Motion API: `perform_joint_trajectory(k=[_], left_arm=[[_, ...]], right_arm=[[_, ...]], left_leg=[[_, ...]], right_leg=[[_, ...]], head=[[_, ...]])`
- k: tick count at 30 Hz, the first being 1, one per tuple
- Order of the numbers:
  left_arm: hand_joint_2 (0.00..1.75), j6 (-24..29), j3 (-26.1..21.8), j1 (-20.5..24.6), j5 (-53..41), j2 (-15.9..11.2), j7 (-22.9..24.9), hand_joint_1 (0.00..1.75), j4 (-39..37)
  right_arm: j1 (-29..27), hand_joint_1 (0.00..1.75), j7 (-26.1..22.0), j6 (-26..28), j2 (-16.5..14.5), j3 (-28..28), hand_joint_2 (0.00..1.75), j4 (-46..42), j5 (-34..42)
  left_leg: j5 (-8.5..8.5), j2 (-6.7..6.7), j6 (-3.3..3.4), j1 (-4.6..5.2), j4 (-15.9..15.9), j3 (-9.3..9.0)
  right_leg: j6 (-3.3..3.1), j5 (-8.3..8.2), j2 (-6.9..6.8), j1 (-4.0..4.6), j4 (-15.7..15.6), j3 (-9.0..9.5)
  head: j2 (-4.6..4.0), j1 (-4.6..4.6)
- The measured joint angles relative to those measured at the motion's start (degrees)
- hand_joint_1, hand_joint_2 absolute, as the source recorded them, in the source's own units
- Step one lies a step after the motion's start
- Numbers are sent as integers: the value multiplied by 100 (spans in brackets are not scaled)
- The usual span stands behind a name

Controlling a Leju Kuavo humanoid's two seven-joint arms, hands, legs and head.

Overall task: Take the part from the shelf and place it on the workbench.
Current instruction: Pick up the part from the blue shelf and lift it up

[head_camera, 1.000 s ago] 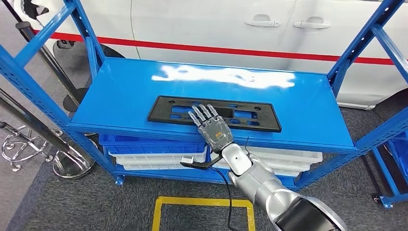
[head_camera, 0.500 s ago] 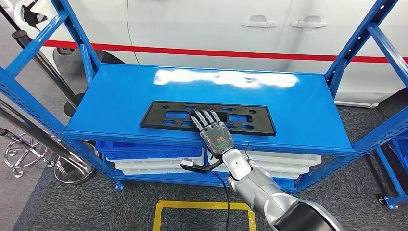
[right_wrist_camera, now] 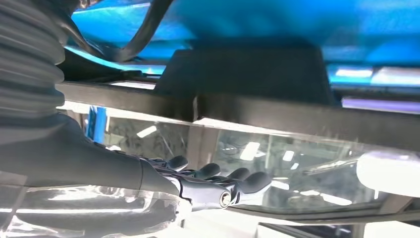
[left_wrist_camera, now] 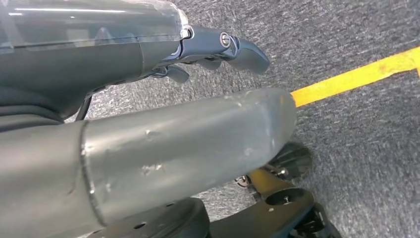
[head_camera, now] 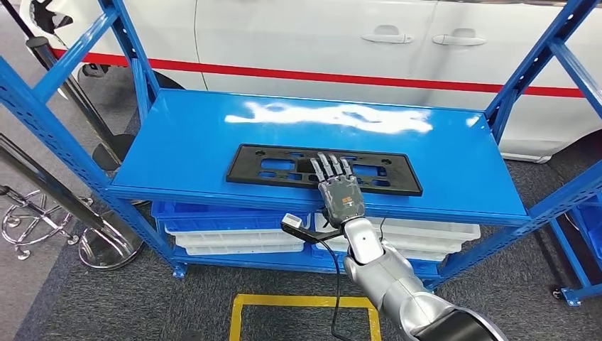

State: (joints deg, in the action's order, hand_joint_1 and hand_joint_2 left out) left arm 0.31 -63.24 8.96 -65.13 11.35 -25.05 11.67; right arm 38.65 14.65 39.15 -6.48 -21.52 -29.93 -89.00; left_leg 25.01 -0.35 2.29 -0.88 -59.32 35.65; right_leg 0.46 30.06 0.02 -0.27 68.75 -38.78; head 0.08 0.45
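Part (head_camera: pixel 323 169), a flat black plastic frame w/ cutouts, lay on blue shelf (head_camera: pixel 440 153), near front edge. Right hand (head_camera: pixel 339 190) rested flat on it, fingers extended, gripping nothing. Prob light, stiff, slick; best pinched along front rim. Left hand (left_wrist_camera: pixel 218 47) hung by floor, grip unclear.

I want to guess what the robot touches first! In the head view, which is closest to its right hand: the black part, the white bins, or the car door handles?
1. Black part, under the right hand's fingers.
2. White bins, lower shelf, below.
3. Car door handles, far behind the rack.
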Motion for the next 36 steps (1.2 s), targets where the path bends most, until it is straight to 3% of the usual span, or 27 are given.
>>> perform_joint_trajectory(k=[2,3,5,7,9,11,12,13,14,16,18,21,23,26,27,28,29,32,34,36], left_arm=[[0,1,6,4,0,20,2,0,-1],[0,3,8,8,0,30,3,0,-1],[0,7,10,12,0,38,4,0,0],[0,15,11,1,0,39,4,0,0],[0,31,11,-6,0,38,3,0,0],[0,40,11,-14,-1,38,3,0,0],[0,42,11,-25,-1,38,3,0,0],[0,42,11,-36,-2,38,3,0,0],[0,42,11,-43,-2,38,3,0,0],[0,44,11,-36,-2,38,3,0,0],[0,46,12,-29,-2,38,3,0,0],[0,50,13,-36,-1,35,3,0,0],[0,51,14,-31,0,36,3,0,0],[0,50,14,-21,0,37,3,0,0],[0,50,14,-22,0,37,3,0,0],[0,51,14,-24,0,37,3,0,0],[0,51,14,-26,-1,37,3,0,0],[0,54,15,-23,-2,40,3,0,0],[0,56,16,-9,-1,42,3,0,0],[0,57,18,2,0,44,3,0,0]], right_arm=[[-33,0,1,0,1,90,175,-104,0],[-49,0,0,0,1,126,175,-144,0],[-78,0,-1,0,-1,181,175,-212,0],[-93,0,12,0,-2,215,175,-271,-1],[-41,0,57,-1,4,244,175,-318,-3],[29,0,100,-2,28,281,175,-333,-4],[40,0,107,-2,42,298,175,-333,-4],[42,0,110,-2,49,311,175,-334,-4],[42,0,107,-2,51,319,175,-335,-4],[50,0,102,-2,51,326,175,-340,-4],[64,0,100,-2,57,331,175,-350,-4],[76,0,101,-2,63,333,175,-373,-4],[91,0,102,-1,67,334,175,-382,-4],[99,0,104,-1,80,337,175,-386,-4],[88,0,106,-2,85,338,175,-386,-4],[79,0,109,-2,91,338,175,-386,-4],[74,0,113,-2,97,338,175,-386,-4],[86,0,122,-2,105,338,175,-385,-4],[95,0,122,-2,105,337,175,-384,-4],[99,0,123,-2,105,336,175,-384,-4]], left_leg=[[-12,-4,-25,24,1,1],[-20,-7,-48,26,6,6],[-45,-11,-111,19,39,7],[-17,-3,-164,20,-5,26],[252,4,-206,19,-432,207],[630,3,-253,3,-1159,522],[714,5,-276,-11,-1411,627],[688,6,-296,-23,-1465,636],[556,10,-309,-35,-1288,531],[221,26,-306,-49,-538,124],[94,26,-245,-36,-54,-127],[95,12,-129,-20,17,-148],[74,14,-66,-41,62,-168],[81,21,-13,-55,82,-180],[89,18,-10,-56,82,-183],[99,13,-11,-58,81,-191],[113,4,-20,-62,80,-209],[179,-14,-88,-64,78,-289],[204,-15,-159,-52,88,-302],[218,-13,-237,-50,115,-313]], right_leg=[[-127,-261,0,59,-716,364],[-172,-309,-4,82,-904,447],[-215,-334,-20,105,-993,460],[-239,-426,-33,67,-1103,512],[-259,-512,-42,24,-1202,557],[-274,-523,-45,26,-1205,551],[-270,-520,-44,26,-1194,545],[-260,-514,-40,22,-1177,540],[-242,-501,-34,15,-1151,537],[-182,-448,-28,6,-1070,529],[-117,-397,-29,20,-988,505],[-35,-376,-29,21,-972,488],[29,-251,-20,-1,-801,408],[116,199,-12,-41,182,-103],[132,266,-13,-55,470,-275],[139,231,-13,-66,586,-369],[139,78,-14,-75,475,-350],[100,-518,-8,-70,-594,113],[52,-576,0,-35,-933,262],[-16,-550,6,-22,-966,273]], head=[[1,-2],[0,-2],[0,3],[0,4],[0,2],[0,1],[1,1],[0,1],[-1,1],[-1,1],[0,3],[0,2],[0,4],[-1,5],[-1,6],[-1,7],[-1,6],[-1,7],[-1,5],[-1,3]])
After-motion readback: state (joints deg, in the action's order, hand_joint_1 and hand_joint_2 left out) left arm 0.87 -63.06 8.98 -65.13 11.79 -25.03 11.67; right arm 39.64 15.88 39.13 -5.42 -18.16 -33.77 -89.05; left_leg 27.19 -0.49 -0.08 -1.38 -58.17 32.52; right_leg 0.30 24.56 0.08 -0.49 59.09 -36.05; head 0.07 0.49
